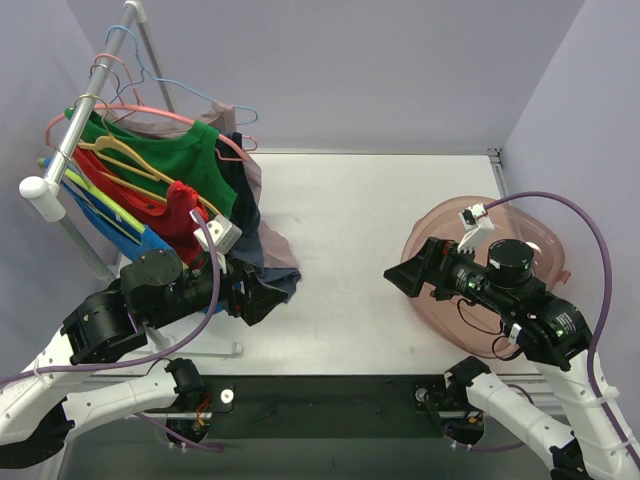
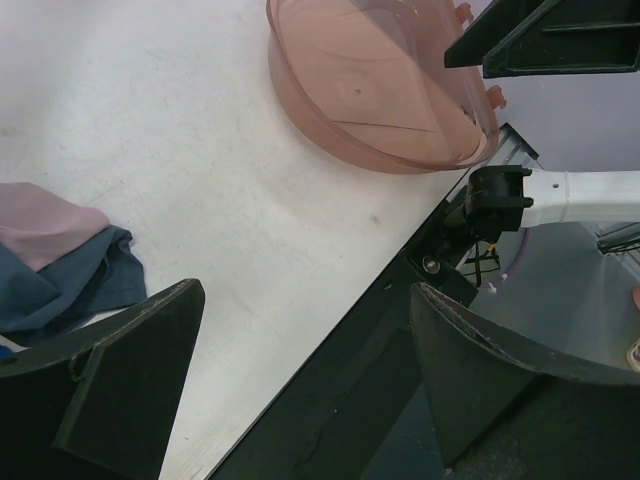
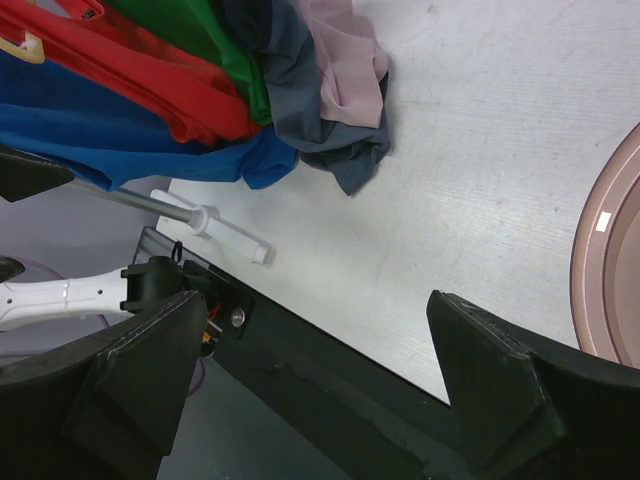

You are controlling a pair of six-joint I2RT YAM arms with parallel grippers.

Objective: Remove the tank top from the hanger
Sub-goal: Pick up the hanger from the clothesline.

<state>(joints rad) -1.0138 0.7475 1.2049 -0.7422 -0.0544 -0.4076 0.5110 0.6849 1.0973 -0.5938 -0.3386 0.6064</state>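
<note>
Black mounting strip [image 1: 330, 395] along the near edge of the white worktop [image 1: 370, 210]; both arm bases bolted to it.

Left pincer [image 1: 272, 297] high over the worktop. Jaws spread wide, nothing between them. Left wrist view [image 2: 305, 295]: only bare worktop and the black edge show in the gap. Crumpled cloth lies off to one side of one finger [image 2: 130, 390], outside the gap.

Right pincer [image 1: 398, 278] also released and empty, jaws wide, just beside the left rim of the translucent pinkish-brown plastic bowl [image 1: 545, 235]. It points across the worktop toward the clothes. Right wrist view [image 3: 315, 300]: gap filled by worktop and edge strip only.

Hung garments [image 1: 170, 165] crowd the left side on a slanted metal clothes rail [image 1: 85, 110] with a white end cap: blue, red and green, then slate blue and dusty pink at the end nearest the left pincer. The lower ends of the slate blue and dusty pink pieces [image 3: 345, 140] sag onto the worktop. Which of these is the tank top I cannot tell; every piece is on the rail, none in a pincer.

Pink wire hanger [image 1: 160, 112] and a blue wire hanger [image 1: 135, 60] visible above the cloth, and a pale yellow one [image 1: 120, 160] across the green.

Purple cable [image 1: 590, 230] loops over the bowl from the right arm.
</note>
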